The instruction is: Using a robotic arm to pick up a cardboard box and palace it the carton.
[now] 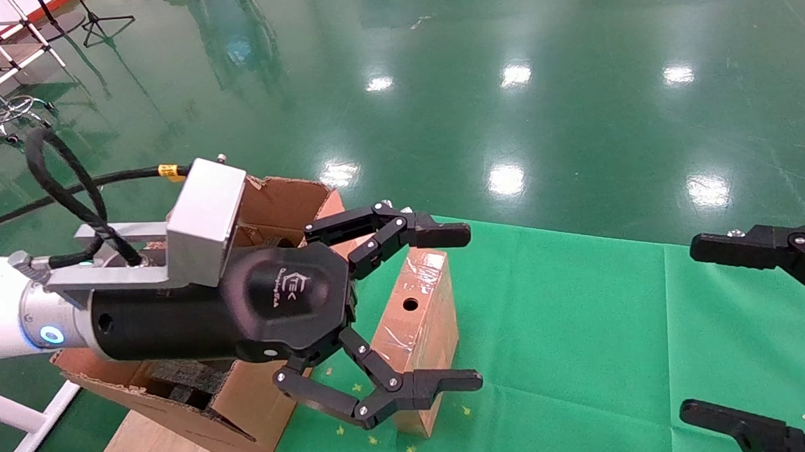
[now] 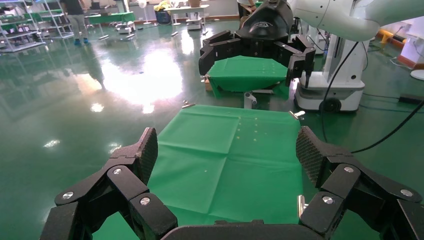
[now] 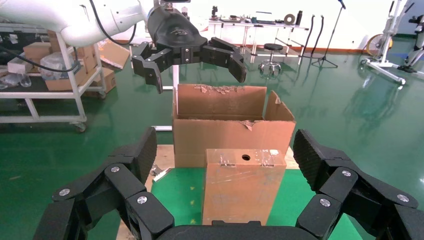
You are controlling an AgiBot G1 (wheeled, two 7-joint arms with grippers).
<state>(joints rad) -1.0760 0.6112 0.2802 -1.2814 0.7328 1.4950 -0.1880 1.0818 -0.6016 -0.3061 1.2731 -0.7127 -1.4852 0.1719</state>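
A: Start at the far left. What is there?

B: The robotic arm (image 1: 3,317), white, with a blue light ring at the wrist and a silver camera block above it. It reaches in over the carton (image 1: 197,406), which stands at the left edge of the surface (image 1: 590,326).

A: And the carton itself?

B: Large, brown, corrugated, with ragged torn flaps. Dark foam shows inside under the arm's black housing. From the right wrist view its open top (image 3: 232,120) faces up, just behind the smaller box.

A: What about the left gripper?

B: The left gripper (image 1: 449,307) hangs in the air with its jaws spread wide and nothing between them. One finger sits above the cardboard box (image 1: 419,323), the other lower down in front of it. Whether either touches the box, I cannot tell. In its own wrist view the gripper (image 2: 227,150) looks out over bare green cloth.

A: Where exactly is that box?

B: It stands upright on the green cloth, just beside the carton on its right. It is slim and brown, with clear tape on top and a round hole in the narrow face. The right wrist view shows the box (image 3: 245,190) squarely ahead.

A: And on the right?

B: The right gripper (image 1: 689,334) is at the right edge, well apart from the box, jaws wide apart and holding nothing.
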